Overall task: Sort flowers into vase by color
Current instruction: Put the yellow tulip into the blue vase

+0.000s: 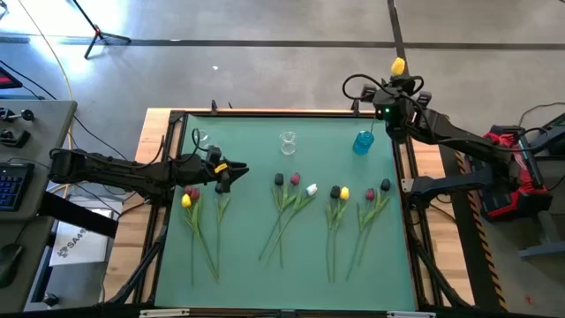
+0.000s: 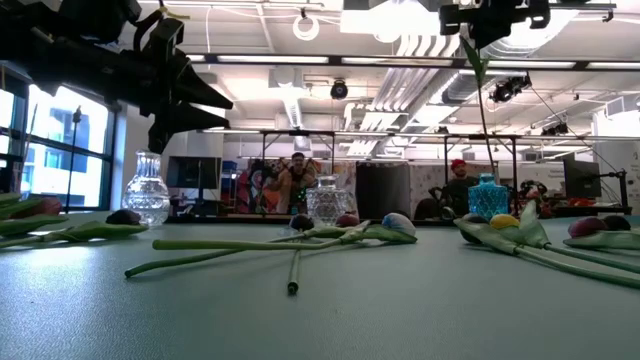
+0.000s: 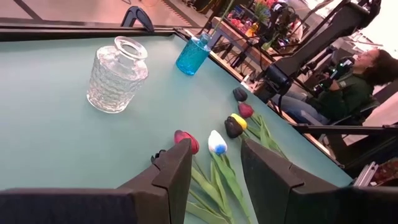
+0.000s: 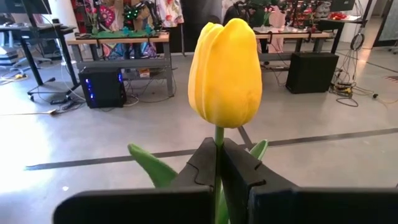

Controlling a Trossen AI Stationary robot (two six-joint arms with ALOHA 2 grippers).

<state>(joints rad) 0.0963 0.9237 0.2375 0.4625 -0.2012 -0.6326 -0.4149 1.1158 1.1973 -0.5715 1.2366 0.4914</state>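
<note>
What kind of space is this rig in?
Likely a robotics lab or workshop: a teal work mat fenced by a dark frame, bare concrete floor with cabling and a computer tower, open ceiling with strip lights, more workbenches behind.

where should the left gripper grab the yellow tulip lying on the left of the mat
On the thin green stem just below the yellow tulip head, coming straight down from above: it lies flat, stem running toward the near edge, with a dark red tulip close beside the head.
</note>
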